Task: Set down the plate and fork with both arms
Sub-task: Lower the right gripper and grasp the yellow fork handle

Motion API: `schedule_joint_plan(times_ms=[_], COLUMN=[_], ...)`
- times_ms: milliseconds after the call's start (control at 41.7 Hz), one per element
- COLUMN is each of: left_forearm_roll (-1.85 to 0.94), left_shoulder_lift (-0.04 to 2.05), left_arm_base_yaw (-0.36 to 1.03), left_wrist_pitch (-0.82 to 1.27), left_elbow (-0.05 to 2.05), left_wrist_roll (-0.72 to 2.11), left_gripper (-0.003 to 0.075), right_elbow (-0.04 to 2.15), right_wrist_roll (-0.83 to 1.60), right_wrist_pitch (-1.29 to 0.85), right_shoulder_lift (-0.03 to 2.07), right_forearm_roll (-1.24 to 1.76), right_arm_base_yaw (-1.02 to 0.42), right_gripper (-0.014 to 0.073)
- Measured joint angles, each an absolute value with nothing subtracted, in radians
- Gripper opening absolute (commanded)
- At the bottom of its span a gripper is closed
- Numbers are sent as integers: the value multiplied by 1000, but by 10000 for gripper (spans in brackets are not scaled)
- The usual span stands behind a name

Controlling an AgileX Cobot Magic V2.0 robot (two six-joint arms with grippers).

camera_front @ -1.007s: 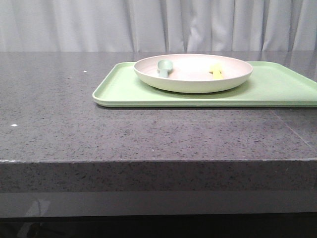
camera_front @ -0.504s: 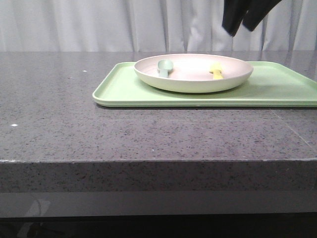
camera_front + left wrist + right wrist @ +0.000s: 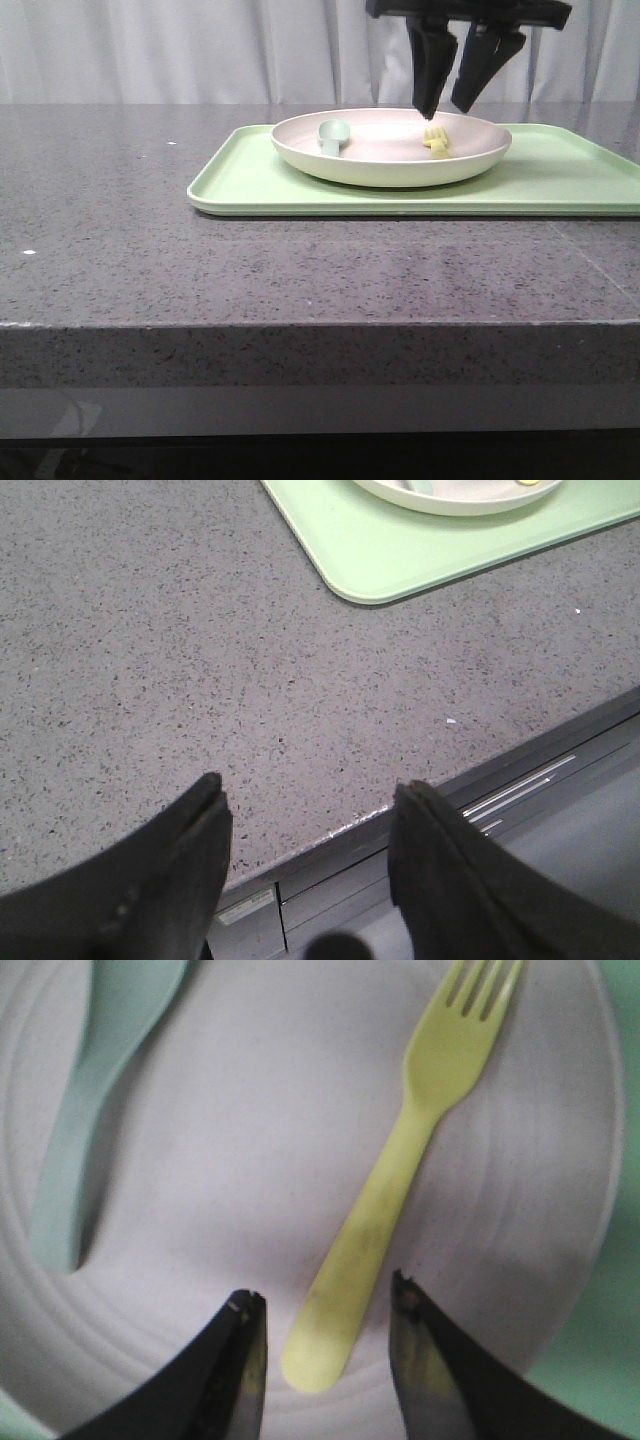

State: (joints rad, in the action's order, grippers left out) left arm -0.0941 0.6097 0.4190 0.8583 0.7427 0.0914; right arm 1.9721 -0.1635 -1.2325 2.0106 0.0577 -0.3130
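Note:
The off-white plate (image 3: 390, 150) sits on the light-green tray (image 3: 560, 175). In it lie the yellow fork (image 3: 437, 142) on the right and a grey-green spoon (image 3: 333, 134) on the left. My right gripper (image 3: 445, 110) is open and hangs just above the fork. In the right wrist view the gripper (image 3: 325, 1300) has a finger on each side of the handle end of the fork (image 3: 400, 1175), not touching it, over the plate (image 3: 230, 1160). My left gripper (image 3: 310, 798) is open and empty over the table's near edge, far from the plate (image 3: 450, 492).
The spoon (image 3: 100, 1080) lies beside the fork in the plate. The tray (image 3: 400, 550) stands on a dark speckled stone table (image 3: 150, 250) whose front edge (image 3: 400, 810) shows below the left gripper. Grey curtains hang behind.
My right gripper came into view from the top right and moved down and left, from high above the plate to just over the fork. Plate, fork and spoon have not moved.

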Motion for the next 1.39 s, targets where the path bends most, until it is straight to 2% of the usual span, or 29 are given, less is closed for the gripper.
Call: schedule_joint_plan(times_ms=[480,911,1007,1223,1391], left_forearm_roll=[-94,-94,-94,-94,-94], left_shoulder_lift=[610,610,610,610,610], left_arm_base_yaw=[419,419,419,419,419], left_wrist_pitch=[858,858,858,858,858], left_elbow=[743,743,743,743,743], left_wrist_roll=[91,91,91,91,91], left_gripper=[367,367,367,367,367], right_elbow=[2107,2125,2127,2127,2127], right_wrist_roll=[-230,-256,-256,-259,-261], right_wrist_pitch=[-1241,-1243,-1245,-1243,-1243], right_shoulder_lift=[2148,2197,2199,2201,2201], right_forearm_roll=[60,67,76,100,102], right_arm_base_yaw=[-279,-269,-268,-266,-266], right_gripper=[321,319,271,85,39])
